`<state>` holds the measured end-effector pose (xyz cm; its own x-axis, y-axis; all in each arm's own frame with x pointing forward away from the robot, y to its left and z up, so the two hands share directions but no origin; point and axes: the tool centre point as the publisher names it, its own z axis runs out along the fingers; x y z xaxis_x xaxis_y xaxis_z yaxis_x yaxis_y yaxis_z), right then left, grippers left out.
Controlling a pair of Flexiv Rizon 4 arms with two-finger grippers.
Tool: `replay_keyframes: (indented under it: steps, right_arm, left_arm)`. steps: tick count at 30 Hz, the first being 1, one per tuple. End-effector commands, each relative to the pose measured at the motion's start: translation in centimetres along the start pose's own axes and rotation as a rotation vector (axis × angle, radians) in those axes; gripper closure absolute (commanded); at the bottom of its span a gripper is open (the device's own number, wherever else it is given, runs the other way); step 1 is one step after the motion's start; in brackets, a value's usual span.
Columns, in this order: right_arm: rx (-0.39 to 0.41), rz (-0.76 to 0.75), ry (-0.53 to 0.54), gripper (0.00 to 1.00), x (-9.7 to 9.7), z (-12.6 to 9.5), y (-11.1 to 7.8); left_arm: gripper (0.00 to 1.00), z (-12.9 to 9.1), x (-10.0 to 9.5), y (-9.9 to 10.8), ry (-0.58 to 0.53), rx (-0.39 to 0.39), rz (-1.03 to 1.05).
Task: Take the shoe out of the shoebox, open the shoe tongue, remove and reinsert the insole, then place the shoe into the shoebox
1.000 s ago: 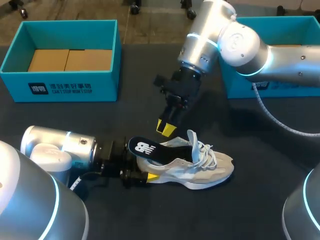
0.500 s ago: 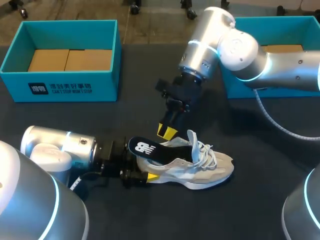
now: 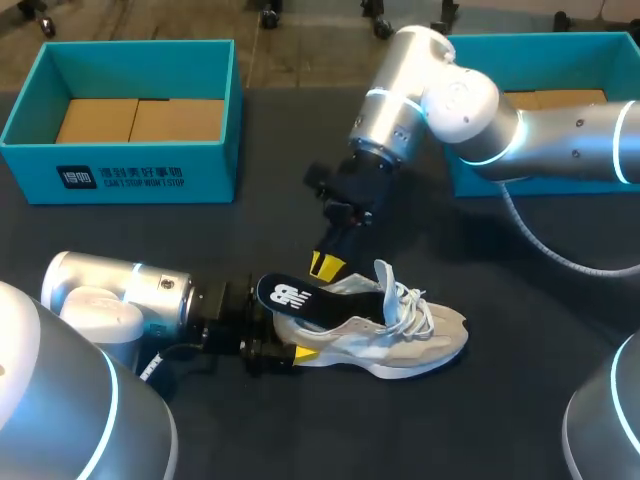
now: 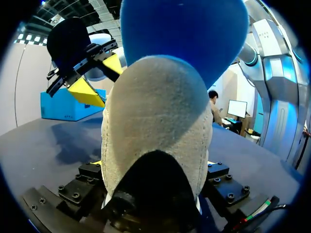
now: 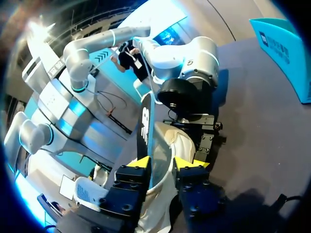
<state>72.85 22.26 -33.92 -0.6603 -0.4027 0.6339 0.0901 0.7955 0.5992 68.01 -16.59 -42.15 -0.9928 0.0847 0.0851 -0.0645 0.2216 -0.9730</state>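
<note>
Dark, matte desk (image 3: pixel 500 300) on every side of the right claw (image 3: pixel 326 266). Soft shadow on the surface just behind that claw. Even, diffuse light across it.

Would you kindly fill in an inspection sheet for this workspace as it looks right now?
Surface: dark table, no marks seen.
Job's things: shoe on the table; insole sticking up out of its heel; left shoebox and right shoebox open at the far side.
Clutter: nothing seen.
Grippers: left gripper shut on the shoe's heel; right gripper closing, at the insole's raised end.
Cables: grey cable looping from the right arm.
Surroundings: person and a monitor beyond the table.
</note>
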Motion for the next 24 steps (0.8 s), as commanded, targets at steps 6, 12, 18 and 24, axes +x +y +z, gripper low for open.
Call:
replay_keyframes:
  steps: [6,12,18,24]
  right_arm:
    - [0.003,0.009,-0.027,1.00,0.8,0.4,0.5]
    - [0.020,0.022,-0.063,1.00,2.1,-0.4,1.4]
    - [0.041,0.038,-0.107,0.62,3.7,-0.4,2.2]
    - [0.040,0.035,-0.130,0.62,4.2,0.3,2.3]
  left_arm:
    - [1.00,0.2,-0.3,0.4,0.000,0.000,0.000]
    - [1.00,0.2,-0.3,0.4,0.000,0.000,0.000]
    - [1.00,0.2,-0.3,0.4,0.000,0.000,0.000]
    - [1.00,0.2,-0.3,0.4,0.000,0.000,0.000]
